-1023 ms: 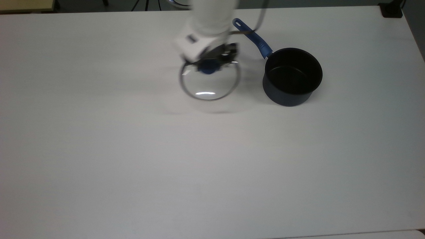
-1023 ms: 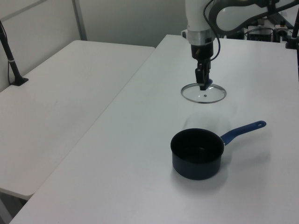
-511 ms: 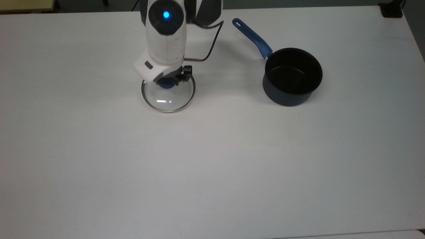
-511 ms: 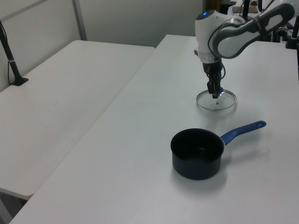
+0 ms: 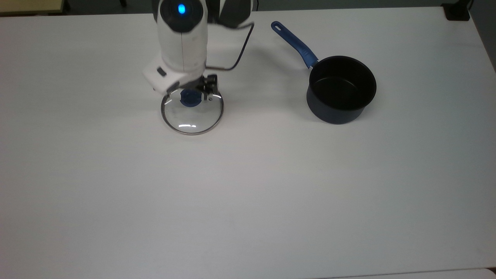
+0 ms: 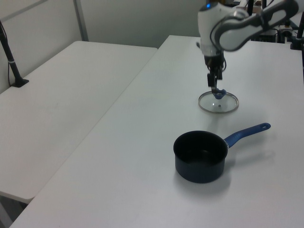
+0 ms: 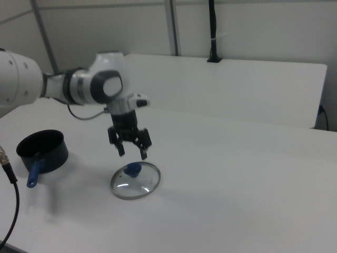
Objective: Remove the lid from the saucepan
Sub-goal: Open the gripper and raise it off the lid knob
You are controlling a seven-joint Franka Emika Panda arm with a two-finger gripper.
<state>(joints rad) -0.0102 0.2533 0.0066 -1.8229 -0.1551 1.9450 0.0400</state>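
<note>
1. The lid lies flat on the white counter, well apart from the pan at its 3 o'clock in the top view.
2. The hand hovers just above the blue knob, fingers spread, gripping nothing.

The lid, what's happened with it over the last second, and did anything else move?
The gripper carried the lid toward the top view's left, away from the saucepan, set it flat on the table, then let go of the knob and lifted; it now hangs open just above it. The saucepan stayed put, empty, handle unmoved.
</note>
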